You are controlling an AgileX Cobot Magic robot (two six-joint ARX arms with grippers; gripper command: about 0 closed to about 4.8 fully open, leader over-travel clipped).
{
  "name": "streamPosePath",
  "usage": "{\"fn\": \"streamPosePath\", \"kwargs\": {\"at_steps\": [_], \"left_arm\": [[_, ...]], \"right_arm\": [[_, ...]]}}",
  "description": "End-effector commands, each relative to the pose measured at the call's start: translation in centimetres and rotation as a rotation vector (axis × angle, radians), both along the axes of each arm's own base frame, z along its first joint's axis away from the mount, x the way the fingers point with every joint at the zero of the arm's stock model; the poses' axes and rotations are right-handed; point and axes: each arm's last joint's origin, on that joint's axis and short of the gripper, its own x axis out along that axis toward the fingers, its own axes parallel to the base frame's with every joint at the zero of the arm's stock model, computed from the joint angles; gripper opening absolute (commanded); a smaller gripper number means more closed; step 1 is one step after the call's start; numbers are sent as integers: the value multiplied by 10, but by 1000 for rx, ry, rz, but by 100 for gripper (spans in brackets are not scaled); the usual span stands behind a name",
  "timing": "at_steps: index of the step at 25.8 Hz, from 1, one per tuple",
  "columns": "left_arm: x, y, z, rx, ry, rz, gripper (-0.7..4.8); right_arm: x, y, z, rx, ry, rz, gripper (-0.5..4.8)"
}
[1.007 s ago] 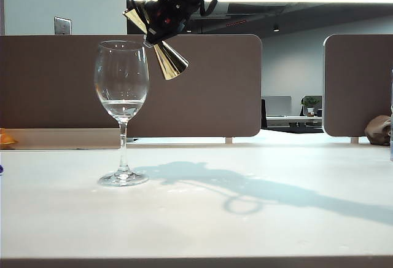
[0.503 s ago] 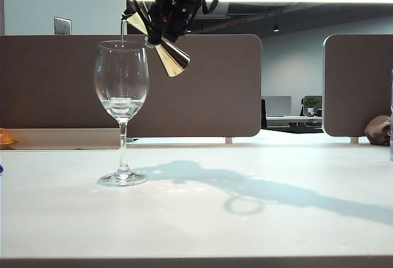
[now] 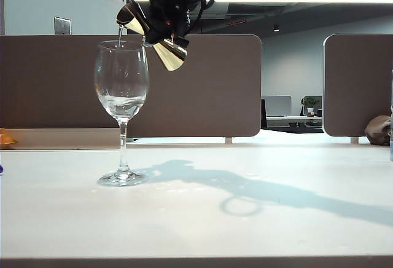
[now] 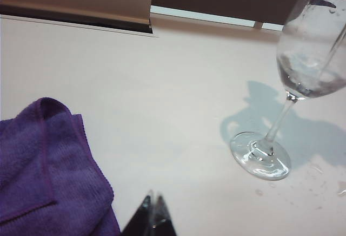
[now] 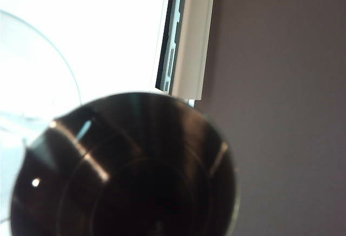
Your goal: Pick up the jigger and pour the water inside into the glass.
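1. Right pincer (image 3: pixel 161 25): up high over the desk (image 3: pixel 258 219), just above and beside the glass rim. Clamped on the jigger (image 3: pixel 150 37) at its waist; jaws mostly hidden by the black wrist housing.
2. Jigger: tilted, one cone mouth dipped toward the glass (image 3: pixel 121 90), the other cone pointing down and away. Right wrist view shows a dark cone interior (image 5: pixel 130 176) w/ the glass rim (image 5: pixel 48 46) curving alongside.
3. Water (image 3: pixel 120 36): thin stream falls from the low lip into the bowl. A small pool sits in the bowl bottom (image 3: pixel 122 103).
4. Glass: upright on the desk, foot flat; a few droplets lie on the desk near the foot (image 4: pixel 260 156).
5. Left pincer (image 4: pixel 153 214): low over the desk, well apart from the glass, beside a purple cloth (image 4: pixel 48 165). Tips together, holding nothing.
6. Step in hand (judgement): pour phase, approx. midway or later.
7. Next move (judgement): hold the lip over the rim, add tilt until flow stops. Risk: lip drifting outside the rim means spill; contact w/ rim may tip the glass.
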Motion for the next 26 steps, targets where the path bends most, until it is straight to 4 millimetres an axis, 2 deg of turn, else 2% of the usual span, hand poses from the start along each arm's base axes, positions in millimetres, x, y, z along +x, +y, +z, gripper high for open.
{"fn": "streamPosePath", "kwargs": {"at_steps": [1,11,19,26], "left_arm": [[0,0,1,0,-12,-3,-5],[0,0,1,0,-12,-3,-5],[0,0,1,0,-12,-3,-5],[0,0,1,0,-12,-3,-5]], "right_arm": [[0,0,10,7,-80,19,-6],[1,1,13,-53,-178,54,-6],[3,1,18,-191,-357,95,-6],[4,2,23,-223,-443,114,-6]]}}
